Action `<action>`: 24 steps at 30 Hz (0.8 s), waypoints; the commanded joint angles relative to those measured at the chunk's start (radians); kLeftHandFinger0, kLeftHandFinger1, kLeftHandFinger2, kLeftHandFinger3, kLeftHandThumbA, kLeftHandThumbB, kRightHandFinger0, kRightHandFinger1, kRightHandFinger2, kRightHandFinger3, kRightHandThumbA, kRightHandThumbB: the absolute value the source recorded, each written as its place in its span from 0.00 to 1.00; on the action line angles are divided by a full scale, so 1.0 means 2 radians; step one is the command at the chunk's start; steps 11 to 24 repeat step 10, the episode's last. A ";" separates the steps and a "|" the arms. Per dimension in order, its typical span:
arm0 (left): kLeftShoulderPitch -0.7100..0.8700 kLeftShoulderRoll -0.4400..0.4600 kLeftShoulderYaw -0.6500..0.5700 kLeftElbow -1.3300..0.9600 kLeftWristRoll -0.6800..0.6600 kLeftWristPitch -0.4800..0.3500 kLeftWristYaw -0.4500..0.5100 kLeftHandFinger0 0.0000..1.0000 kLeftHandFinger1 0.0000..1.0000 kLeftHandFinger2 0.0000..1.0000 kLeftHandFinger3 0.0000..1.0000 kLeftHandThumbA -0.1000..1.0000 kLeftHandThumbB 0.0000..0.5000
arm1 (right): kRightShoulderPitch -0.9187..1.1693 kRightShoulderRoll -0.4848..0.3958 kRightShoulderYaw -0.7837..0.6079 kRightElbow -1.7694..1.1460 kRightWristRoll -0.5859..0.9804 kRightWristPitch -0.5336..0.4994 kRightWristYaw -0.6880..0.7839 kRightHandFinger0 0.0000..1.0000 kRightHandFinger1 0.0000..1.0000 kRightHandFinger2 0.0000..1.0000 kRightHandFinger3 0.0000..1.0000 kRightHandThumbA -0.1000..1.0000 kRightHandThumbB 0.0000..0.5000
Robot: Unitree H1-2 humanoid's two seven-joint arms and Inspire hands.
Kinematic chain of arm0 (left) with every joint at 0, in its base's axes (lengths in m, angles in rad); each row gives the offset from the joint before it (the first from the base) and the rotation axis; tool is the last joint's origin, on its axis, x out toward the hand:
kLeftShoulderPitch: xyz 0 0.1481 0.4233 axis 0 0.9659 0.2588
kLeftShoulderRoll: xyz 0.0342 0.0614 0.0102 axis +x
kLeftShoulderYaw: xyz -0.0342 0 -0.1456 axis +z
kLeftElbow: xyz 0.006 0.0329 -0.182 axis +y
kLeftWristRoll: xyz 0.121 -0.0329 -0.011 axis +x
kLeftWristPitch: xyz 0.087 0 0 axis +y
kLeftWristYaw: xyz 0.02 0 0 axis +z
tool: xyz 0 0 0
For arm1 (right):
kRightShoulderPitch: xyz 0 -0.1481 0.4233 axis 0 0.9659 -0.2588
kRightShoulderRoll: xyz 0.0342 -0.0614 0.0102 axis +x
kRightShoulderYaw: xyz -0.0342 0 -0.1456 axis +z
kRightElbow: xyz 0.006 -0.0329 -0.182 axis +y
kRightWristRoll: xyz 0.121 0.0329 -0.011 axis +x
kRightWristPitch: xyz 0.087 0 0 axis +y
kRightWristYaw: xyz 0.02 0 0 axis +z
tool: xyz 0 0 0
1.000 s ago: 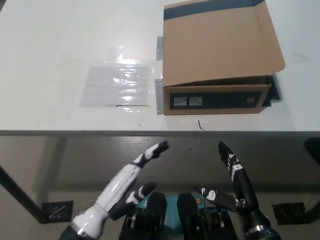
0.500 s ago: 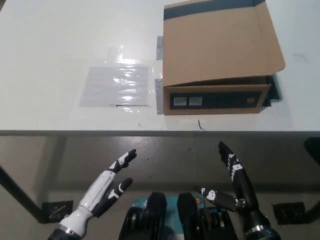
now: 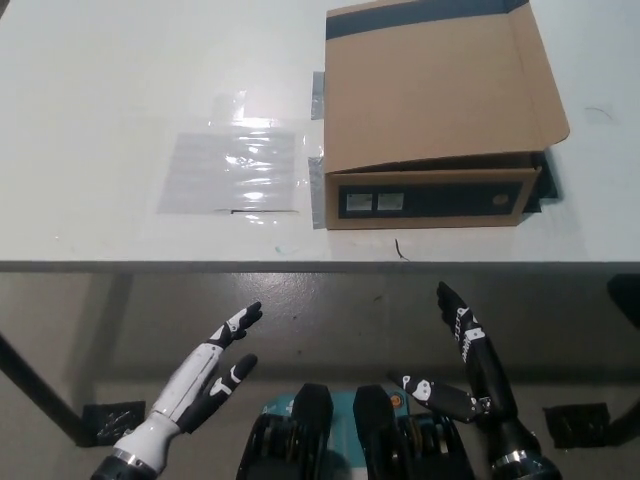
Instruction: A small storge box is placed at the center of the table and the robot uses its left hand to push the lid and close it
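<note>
Box (image 3: 430, 115) on table (image 3: 110, 90), right of plastic sheet (image 3: 232, 170)

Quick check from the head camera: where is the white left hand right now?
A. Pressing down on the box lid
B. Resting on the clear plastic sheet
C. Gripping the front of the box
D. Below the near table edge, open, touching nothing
D: the left hand hangs open below the table's near edge, apart from the cardboard box, whose lid already lies down.

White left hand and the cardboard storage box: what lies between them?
In the head view, only the table's near edge and a bare strip of tabletop separate the left hand from the box. The clear plastic sheet lies off to the side.
</note>
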 commanded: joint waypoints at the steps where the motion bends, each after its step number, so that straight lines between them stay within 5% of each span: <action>1: -0.001 0.002 -0.002 -0.013 0.005 -0.008 -0.001 1.00 1.00 1.00 1.00 1.00 0.63 | -0.009 0.001 0.005 -0.013 0.001 -0.025 -0.003 1.00 1.00 1.00 1.00 1.00 0.67; 24: 0.002 0.002 -0.003 -0.015 0.006 -0.003 -0.003 1.00 1.00 1.00 1.00 1.00 0.63 | -0.006 0.001 0.007 -0.012 -0.004 -0.025 -0.006 1.00 1.00 1.00 1.00 1.00 0.68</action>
